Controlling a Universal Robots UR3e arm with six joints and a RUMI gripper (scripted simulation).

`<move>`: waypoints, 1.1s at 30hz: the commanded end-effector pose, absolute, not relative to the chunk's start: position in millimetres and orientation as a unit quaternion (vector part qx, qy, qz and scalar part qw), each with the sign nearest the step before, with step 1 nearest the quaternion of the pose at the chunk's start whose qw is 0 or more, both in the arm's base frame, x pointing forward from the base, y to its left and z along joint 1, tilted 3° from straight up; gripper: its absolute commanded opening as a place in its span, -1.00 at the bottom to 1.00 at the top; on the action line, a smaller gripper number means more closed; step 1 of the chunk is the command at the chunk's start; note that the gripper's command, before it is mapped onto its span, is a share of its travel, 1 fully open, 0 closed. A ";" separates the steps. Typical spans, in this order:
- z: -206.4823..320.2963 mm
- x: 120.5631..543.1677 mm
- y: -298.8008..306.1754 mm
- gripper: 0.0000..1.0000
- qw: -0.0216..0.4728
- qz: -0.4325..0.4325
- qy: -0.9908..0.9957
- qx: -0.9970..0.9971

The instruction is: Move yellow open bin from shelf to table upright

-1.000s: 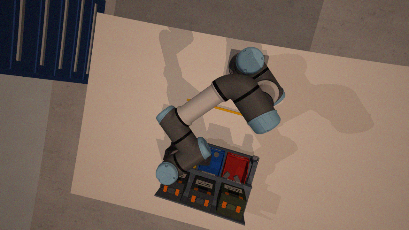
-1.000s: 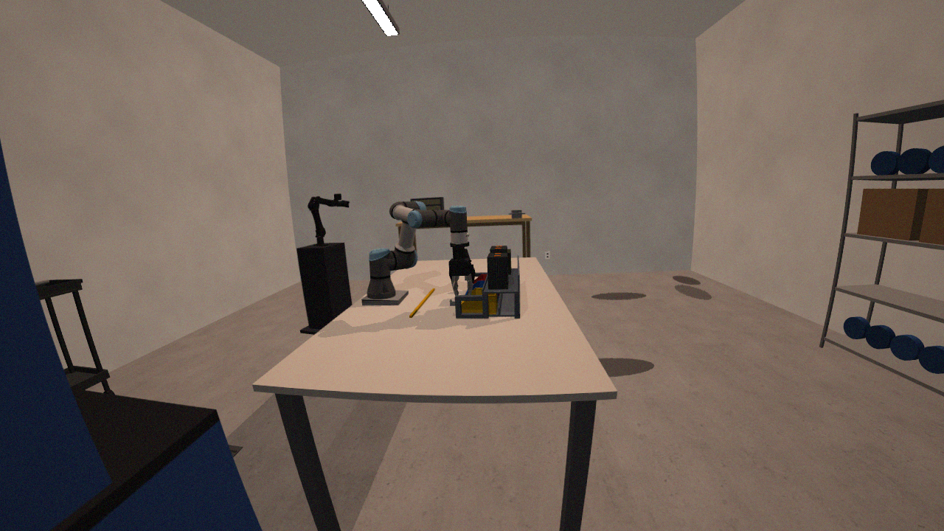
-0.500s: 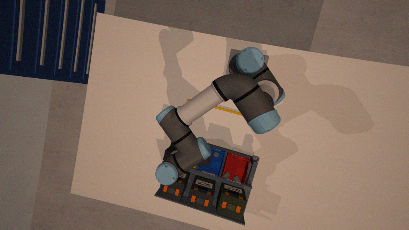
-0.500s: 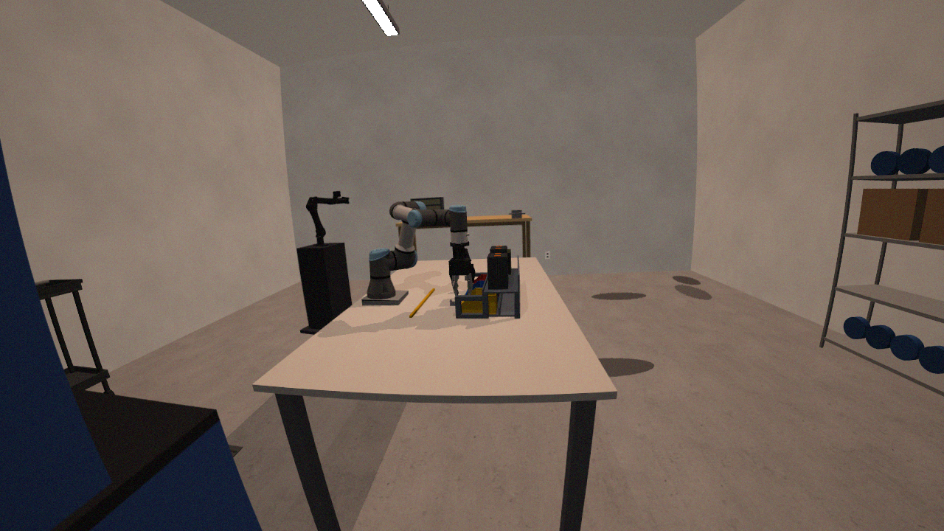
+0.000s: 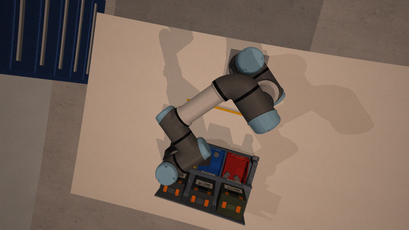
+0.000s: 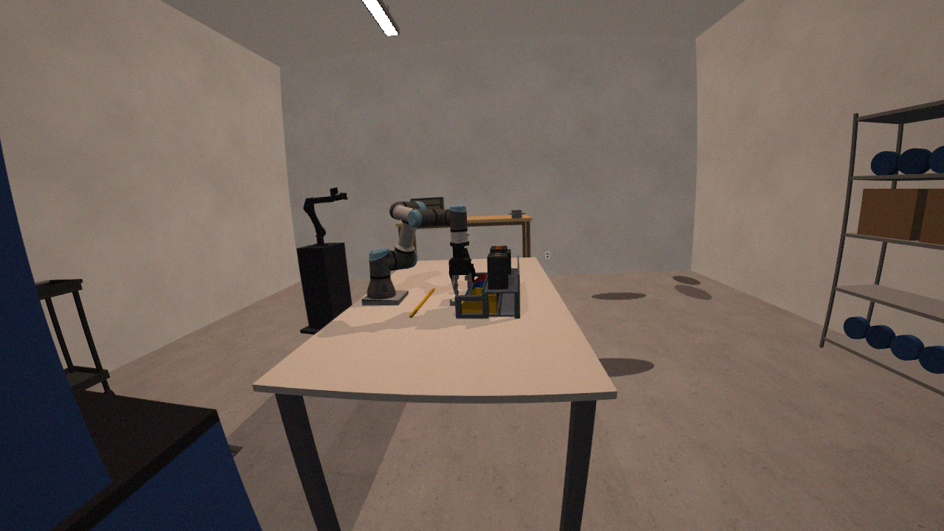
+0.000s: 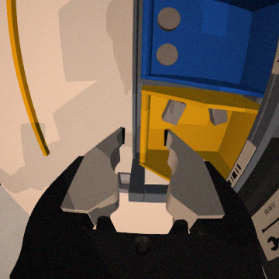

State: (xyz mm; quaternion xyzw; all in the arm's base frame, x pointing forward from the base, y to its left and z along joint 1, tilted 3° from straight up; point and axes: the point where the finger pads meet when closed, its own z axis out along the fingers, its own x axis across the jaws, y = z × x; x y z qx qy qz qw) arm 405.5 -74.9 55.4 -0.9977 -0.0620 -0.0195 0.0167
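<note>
The yellow open bin (image 7: pixel 194 128) (image 6: pixel 472 304) sits in the end bay of the grey shelf (image 7: pixel 136 58) (image 5: pixel 253 171) (image 6: pixel 508 300), upright, with two grey parts (image 7: pixel 173 111) (image 7: pixel 218 115) inside. In the top view my arm hides it. My gripper (image 7: pixel 144 129) (image 6: pixel 459 280) points down over the bin's outer corner. Its fingers are partly open and straddle the shelf's post and the bin's side wall, with gaps on both sides. Nothing is gripped.
A blue bin (image 7: pixel 209 46) (image 5: pixel 212 163) with round parts and a red bin (image 5: pixel 235 165) fill the neighbouring bays. Dark cases (image 5: pixel 201 194) and a green one (image 5: pixel 231 204) stand on the shelf's other side. A thin yellow rod (image 5: pixel 226 109) (image 6: pixel 421 302) (image 7: pixel 23 85) lies on the table (image 5: pixel 128 114).
</note>
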 end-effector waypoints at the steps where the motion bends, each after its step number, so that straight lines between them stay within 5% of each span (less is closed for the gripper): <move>1: 52.3 406.3 -75.1 -0.47 0.016 -0.021 -0.062 -0.998; 33: 36.4 406.9 -74.6 -0.47 0.016 -0.021 -0.062 -0.998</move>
